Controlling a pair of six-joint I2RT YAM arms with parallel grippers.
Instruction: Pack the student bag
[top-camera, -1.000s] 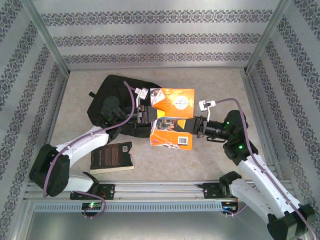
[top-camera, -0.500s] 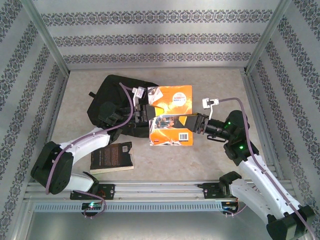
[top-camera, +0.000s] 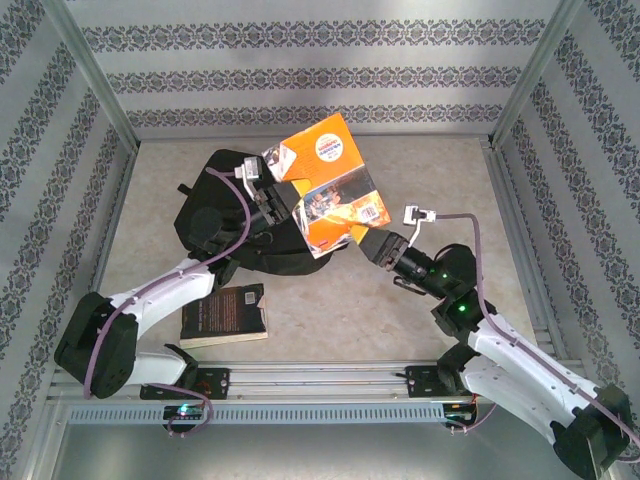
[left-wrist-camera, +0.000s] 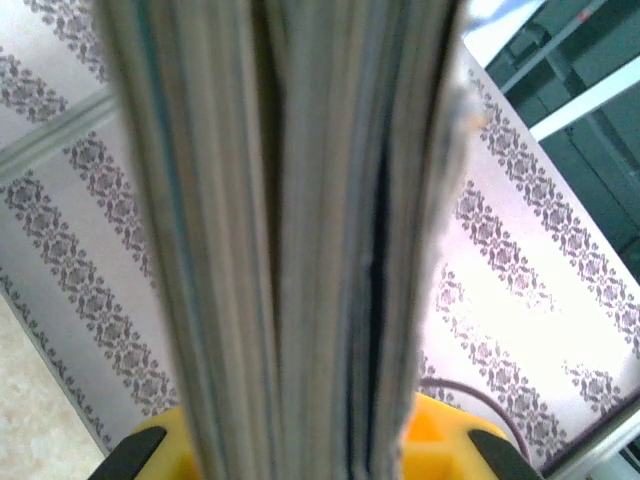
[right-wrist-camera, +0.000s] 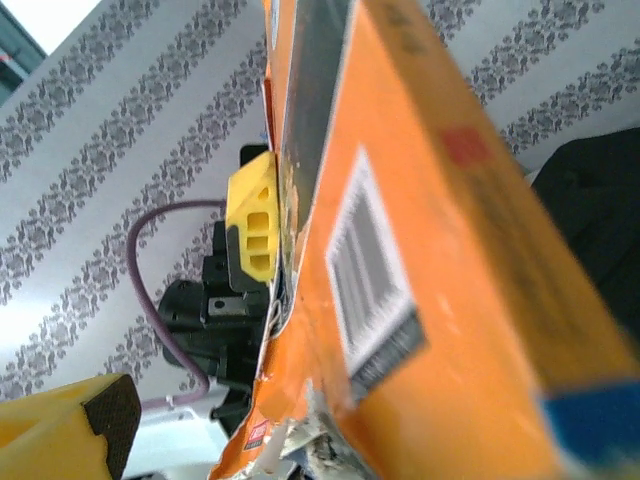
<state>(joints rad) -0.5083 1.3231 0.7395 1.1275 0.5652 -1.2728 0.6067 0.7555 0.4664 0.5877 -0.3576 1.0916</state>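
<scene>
The student bag (top-camera: 193, 197) lies slumped on the desk (top-camera: 340, 320) in the upper left of the top view, a black heap just left of centre. Above its right side an orange paperback (top-camera: 325, 185) is held up off the desk, tilted with its top corner toward the back wall. The left claw (top-camera: 281, 201) is clamped on the book's left edge; in the left wrist view the page edges run between its yellow fingers (left-wrist-camera: 150, 452). The right claw (top-camera: 371, 241) sits at the book's lower right corner with its jaws apart, and in its wrist view one yellow finger (right-wrist-camera: 70, 430) stands clear of the cover. A dark-covered book (top-camera: 224, 312) lies flat on the desk, below the bag.
</scene>
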